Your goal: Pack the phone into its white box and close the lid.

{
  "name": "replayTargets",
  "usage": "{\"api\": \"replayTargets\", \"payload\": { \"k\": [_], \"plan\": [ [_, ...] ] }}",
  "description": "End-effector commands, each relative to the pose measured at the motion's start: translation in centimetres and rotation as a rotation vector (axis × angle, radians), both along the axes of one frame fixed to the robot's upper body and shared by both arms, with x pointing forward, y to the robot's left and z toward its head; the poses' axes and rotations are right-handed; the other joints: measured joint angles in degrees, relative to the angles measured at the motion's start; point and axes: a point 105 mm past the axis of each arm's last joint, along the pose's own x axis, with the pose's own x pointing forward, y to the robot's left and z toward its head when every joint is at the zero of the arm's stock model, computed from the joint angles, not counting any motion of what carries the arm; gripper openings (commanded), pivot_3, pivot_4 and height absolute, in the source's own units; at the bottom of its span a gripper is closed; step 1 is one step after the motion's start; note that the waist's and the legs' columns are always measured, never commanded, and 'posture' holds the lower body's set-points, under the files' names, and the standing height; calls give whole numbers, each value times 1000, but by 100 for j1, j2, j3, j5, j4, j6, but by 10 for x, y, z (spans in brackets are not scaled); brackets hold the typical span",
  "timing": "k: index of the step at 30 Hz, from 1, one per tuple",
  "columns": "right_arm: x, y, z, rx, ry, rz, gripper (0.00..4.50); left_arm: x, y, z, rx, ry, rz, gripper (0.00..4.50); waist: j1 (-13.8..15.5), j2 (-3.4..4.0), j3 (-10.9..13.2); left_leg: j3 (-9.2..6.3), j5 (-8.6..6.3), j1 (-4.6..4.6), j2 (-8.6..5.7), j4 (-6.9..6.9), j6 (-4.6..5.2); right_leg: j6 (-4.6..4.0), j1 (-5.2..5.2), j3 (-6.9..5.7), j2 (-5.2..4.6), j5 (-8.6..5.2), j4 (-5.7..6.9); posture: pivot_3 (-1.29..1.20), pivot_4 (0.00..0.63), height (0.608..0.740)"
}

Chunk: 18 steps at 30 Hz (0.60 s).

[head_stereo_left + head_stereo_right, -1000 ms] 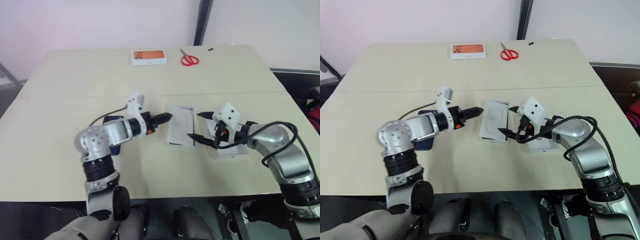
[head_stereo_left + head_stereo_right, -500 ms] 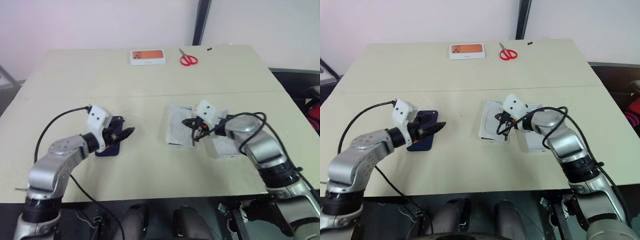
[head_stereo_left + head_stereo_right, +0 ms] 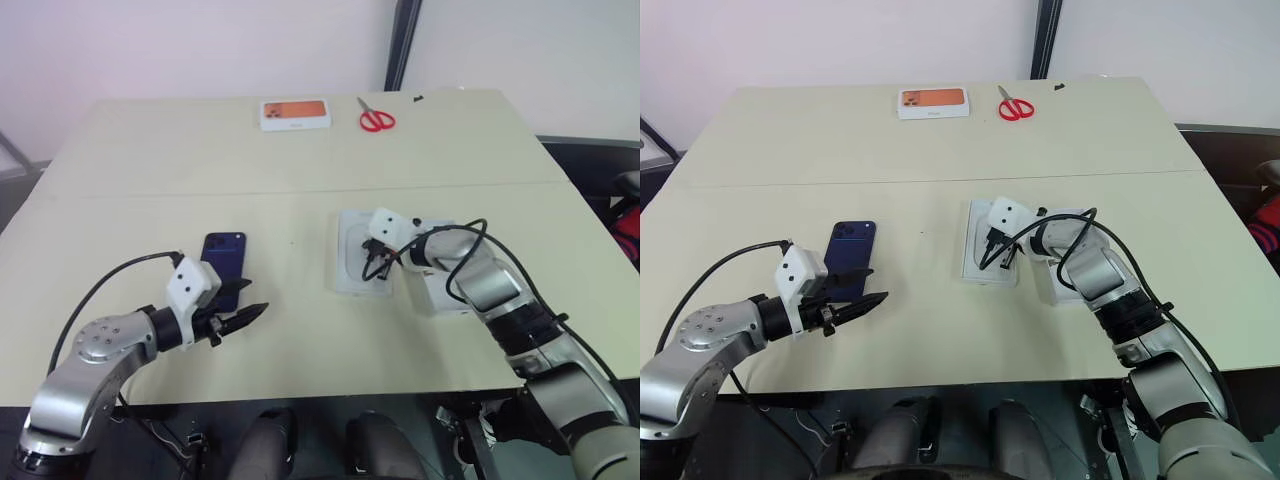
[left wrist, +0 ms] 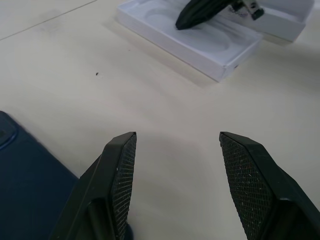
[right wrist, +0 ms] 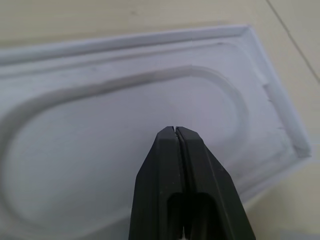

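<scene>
The phone (image 3: pixel 223 268) lies flat on the beige table (image 3: pixel 300 160), its camera cluster at the far corner, on the robot's left side and well apart from the white box (image 3: pixel 352 268); the left gripper (image 3: pixel 238 318) hovers just beside the phone's near end, pointing toward the middle of the table, its two black fingers (image 4: pixel 119 175) spread apart with nothing between them — in the left wrist view bare tabletop shows between the pads and the phone's dark blue edge sits at one side.

The white box rests open near the centre of the table, its moulded oval recess facing up; the right gripper (image 3: pixel 374 268) is over that recess, angled down into it, its fingers (image 5: pixel 180 150) pressed together at the tips and holding nothing — whether the tips touch the tray floor I cannot tell.

The lid (image 3: pixel 450 295) lies just beside the white box on the robot's right, largely covered by the right forearm; at the far edge of the table sit a white box with orange print (image 3: pixel 296 113) and red-handled scissors (image 3: pixel 377 118), near each other.
</scene>
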Motion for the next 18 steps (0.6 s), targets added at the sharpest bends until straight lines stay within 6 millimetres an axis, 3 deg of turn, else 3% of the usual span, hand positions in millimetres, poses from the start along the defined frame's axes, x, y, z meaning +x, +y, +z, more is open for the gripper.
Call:
{"api": "replayTargets", "payload": {
  "k": [1,4,9,12,17,18],
  "plan": [
    [6,-5,10,-42,-66,0,48,-3,-2,9,10,-46,-17,2783,12,0,0,0,0,0,0,0,0,0,0,-1,0,0,0,0,150,740],
    [2,0,16,-7,-77,46,48,-3,-3,9,9,-46,-14,2783,4,0,0,0,0,0,0,1,0,0,0,-1,0,0,0,0,150,740],
    [-25,8,42,163,-51,196,48,-2,2,11,7,-50,7,2783,6,1,1,-1,-1,-1,0,0,2,0,0,-1,1,0,0,0,150,740],
    [-53,5,47,228,49,294,892,-4,3,12,7,-50,8,2783,18,1,1,-1,-6,0,0,1,10,0,4,-2,0,0,-1,0,150,740],
    [-94,7,23,177,177,395,3372,-10,-5,10,31,-51,-54,2783,11,1,1,-4,-8,1,1,-1,13,0,6,-2,0,0,-3,0,150,740],
    [-98,7,17,158,191,395,3372,-11,-6,8,42,-52,-67,2783,11,1,1,-4,-8,1,1,-1,13,0,6,-2,0,0,-3,0,150,740]
  ]
}}
